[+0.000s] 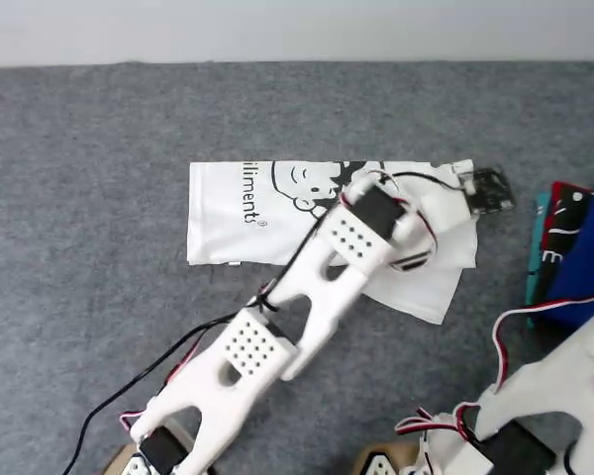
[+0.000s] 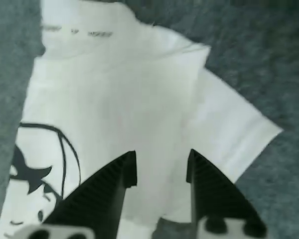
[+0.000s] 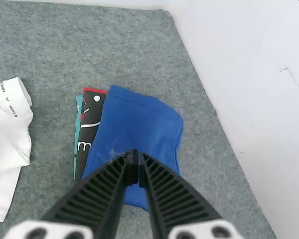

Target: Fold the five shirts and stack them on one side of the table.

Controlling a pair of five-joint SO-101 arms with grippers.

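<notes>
- Left gripper (image 2: 162,160): we log the jaws as moderately apart with nothing between them, poised just above the white shirt (image 2: 114,99).
- Right gripper (image 3: 137,158): we log the jaws as closed tip to tip on nothing, hanging above the blue shirt (image 3: 137,129).
- White shirt (image 1: 243,213): we place it at the centre of the high view on the grey table cover (image 1: 79,297). The body is folded into a long band with the print facing up. One sleeve (image 1: 426,289) juts out loose toward the lower right of the band. We rate this item as partly folded and not yet stacked.
- Stack: we place it at the right edge of the high view, well apart from the band's left end and near its right end. The blue shirt (image 1: 586,259) lies on top, folded. Beneath it lies a dark shirt with red trim (image 3: 91,124), and a teal edge shows at the side.
- Count: we cannot tell how many garments the stack holds.
- Progress, in our judgement: stacking is well under way. What remains is tucking the sleeve, folding the band shorter, and carrying it onto the stack.
</notes>
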